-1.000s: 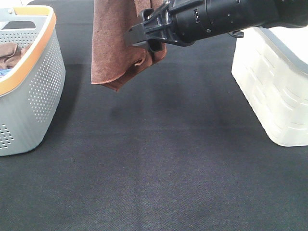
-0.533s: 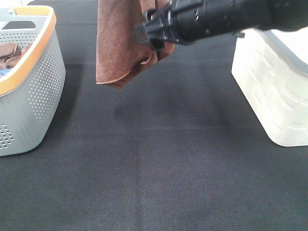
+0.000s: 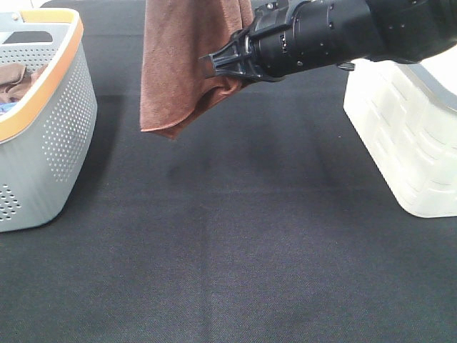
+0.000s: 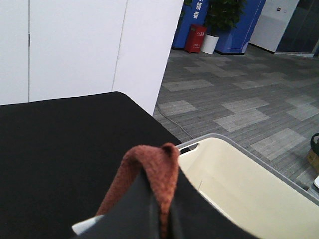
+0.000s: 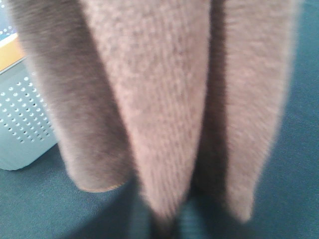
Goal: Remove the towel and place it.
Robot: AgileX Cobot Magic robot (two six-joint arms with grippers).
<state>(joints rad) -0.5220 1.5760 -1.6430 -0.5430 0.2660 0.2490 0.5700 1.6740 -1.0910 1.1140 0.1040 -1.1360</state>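
Observation:
The reddish-brown towel [image 3: 184,68] hangs in loose folds above the black table, its top out of the exterior view. In the left wrist view my left gripper [image 4: 159,221] is shut on a fold of the towel [image 4: 157,162] and holds it up. My right gripper [image 3: 216,68] reaches across from the right and meets the towel's lower right edge. The right wrist view is filled by the towel [image 5: 159,99], whose folds gather toward the blurred jaws. A white tag shows beside the towel.
A grey perforated basket with an orange rim [image 3: 61,121] stands at the left, with another brown cloth [image 3: 14,80] inside. A white basket [image 3: 403,136] stands at the right and also shows in the left wrist view [image 4: 239,184]. A black cloth [image 3: 235,243] covers the table.
My right gripper has moved right and slightly down along the towel's lower edge. The bunched corner beside it has smoothed out and the towel hangs flatter.

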